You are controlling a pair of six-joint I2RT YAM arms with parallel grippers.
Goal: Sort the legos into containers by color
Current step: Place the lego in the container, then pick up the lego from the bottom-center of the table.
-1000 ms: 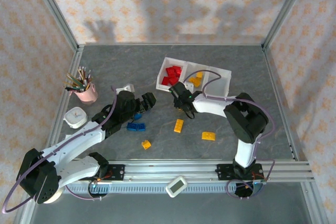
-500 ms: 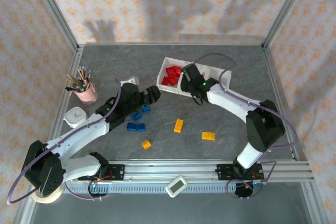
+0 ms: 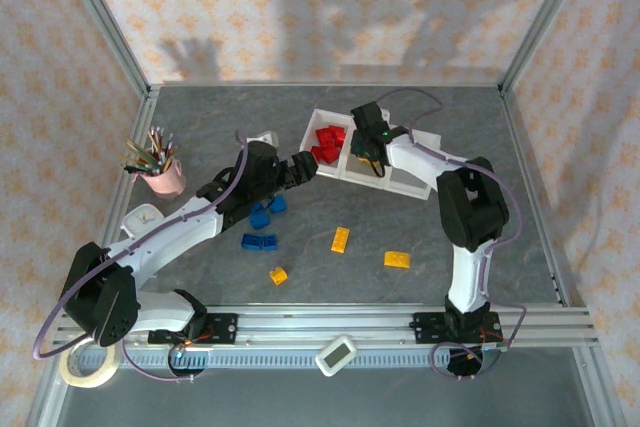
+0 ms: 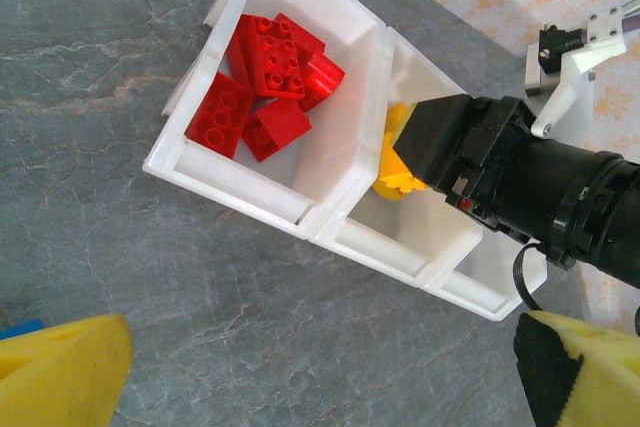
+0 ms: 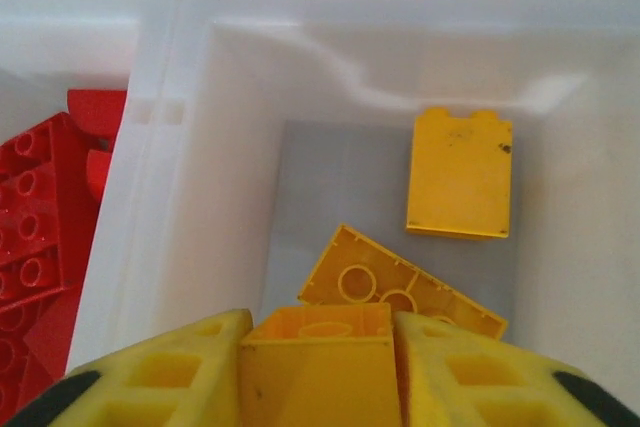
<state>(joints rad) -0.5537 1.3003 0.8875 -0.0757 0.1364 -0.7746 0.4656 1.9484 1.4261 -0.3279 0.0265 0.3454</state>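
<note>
Your right gripper (image 3: 370,155) hangs over the middle compartment (image 5: 390,187) of the white tray (image 4: 225,192), opening to let go of a yellow brick (image 5: 320,357) still between its pads. Below it, two more yellow pieces lie on that compartment's floor: a smooth-faced brick (image 5: 460,175) toward the far side and an upturned brick (image 5: 395,292), hollow side up, just ahead of the one between the pads. The compartment at the tray's left end holds a heap of red bricks (image 4: 265,82), some lying on top of others. The right-end compartment (image 3: 413,169) shows you its white floor. Your left gripper (image 3: 302,168) is released, its yellow pads (image 4: 60,372) spread wide with grey table (image 3: 200,127) between them. It hovers just off the tray's near left corner, beside the red end and near the right gripper. Loose on the table you have a blue cluster (image 3: 266,213) under the left arm and a blue pair (image 3: 260,241) nearer you. A long yellow brick (image 3: 341,239), a flat yellow brick (image 3: 397,259) and a small yellow brick (image 3: 278,274) lie well apart from the tray. A strip of table runs between the tray and the back wall, and the table to the tray's right is open out to the metal rail (image 3: 530,187). The pink cup (image 3: 165,180) of pencils stands by the left edge, well apart from both grippers.
</note>
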